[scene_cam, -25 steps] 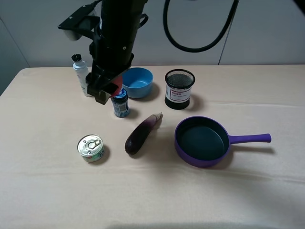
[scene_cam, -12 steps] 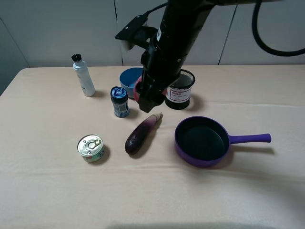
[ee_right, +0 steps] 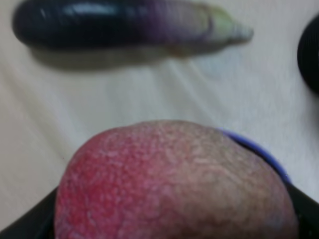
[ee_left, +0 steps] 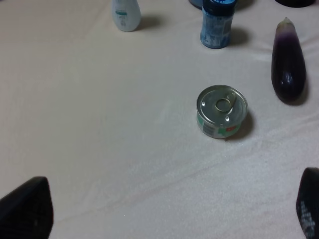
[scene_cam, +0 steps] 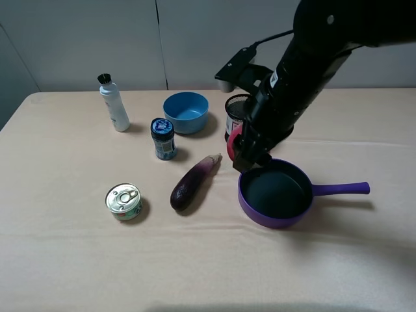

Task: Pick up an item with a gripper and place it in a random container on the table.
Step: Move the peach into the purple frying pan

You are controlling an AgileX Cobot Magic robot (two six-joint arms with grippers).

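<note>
My right claw [scene_cam: 243, 152] is clamped on the peach [ee_right: 174, 184] just over the rim of the purple frying pan [scene_cam: 257, 216], so releasing here could roll it off toward the eggplant [scene_cam: 193, 182].

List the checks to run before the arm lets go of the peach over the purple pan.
1. Grip: right gripper shut on the peach: ok.
2. Aim: peach hangs by the rim of the pan nearest the eggplant, not over its middle: not ok.
3. Inside of pan free: ok where visible.
4. Eggplant apart from pan: ok.
5. Height above pan: cannot tell.
6. Other arm: left gripper open, away from pan: ok.
</note>
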